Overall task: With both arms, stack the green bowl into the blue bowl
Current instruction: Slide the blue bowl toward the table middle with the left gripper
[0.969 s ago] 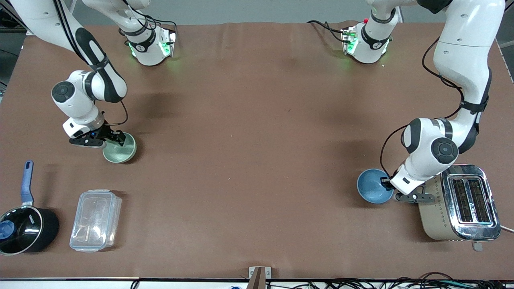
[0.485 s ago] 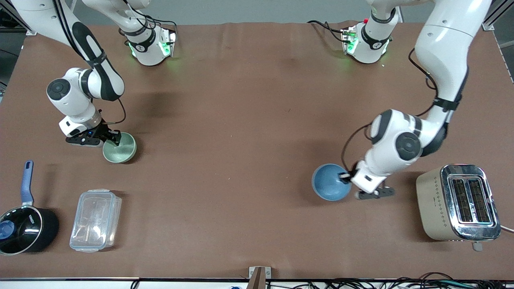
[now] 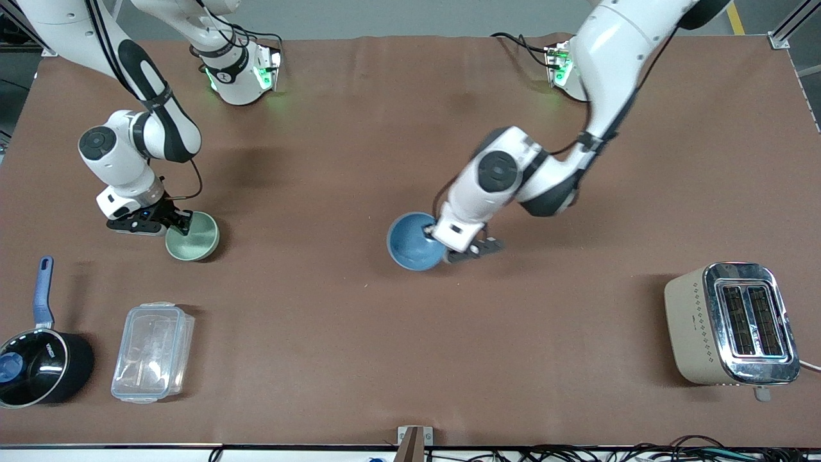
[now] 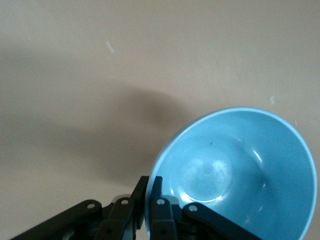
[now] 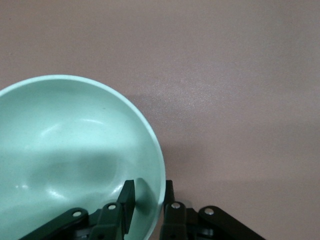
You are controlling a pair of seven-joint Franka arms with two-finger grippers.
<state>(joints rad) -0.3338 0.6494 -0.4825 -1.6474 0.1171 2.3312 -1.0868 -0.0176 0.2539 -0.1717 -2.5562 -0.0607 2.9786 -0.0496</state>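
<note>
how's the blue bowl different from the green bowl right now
The blue bowl is sky blue and tilted, over the table's middle in the left gripper; the green bowl is pale sage, toward the right arm's end, between the right gripper's still-open fingers. Both are small, round, glossy, and similar in size; only the blue one is pinched at the rim.

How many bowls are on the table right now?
2. The green bowl is at the right arm's end, with the right claw still closing on its rim. The blue bowl is mid-table, gripped by the left claw. None seems hidden.
</note>
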